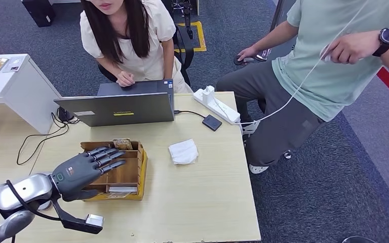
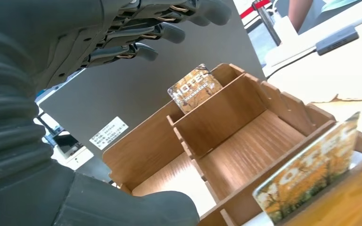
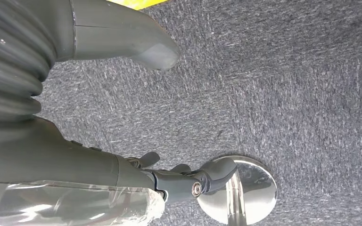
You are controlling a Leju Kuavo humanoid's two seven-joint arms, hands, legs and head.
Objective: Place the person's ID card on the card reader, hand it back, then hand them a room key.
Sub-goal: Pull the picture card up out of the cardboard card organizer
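A pale table (image 1: 192, 202) carries, from large to small, a grey laptop (image 1: 119, 107) facing a seated person, a wooden tray (image 1: 131, 174) with slots that keep key cards upright and easy to pinch, a white tissue (image 1: 183, 151) and a small black card reader (image 1: 211, 122) cabled near the far edge. The left hand (image 1: 83, 171) hovers over the tray, fingers apart and holding nothing, likely to pick a key card (image 2: 194, 87) standing in the back slot. The right hand (image 3: 122, 47) hangs over grey carpet, apparently empty; its spread I cannot tell, and I cannot make out the ID card.
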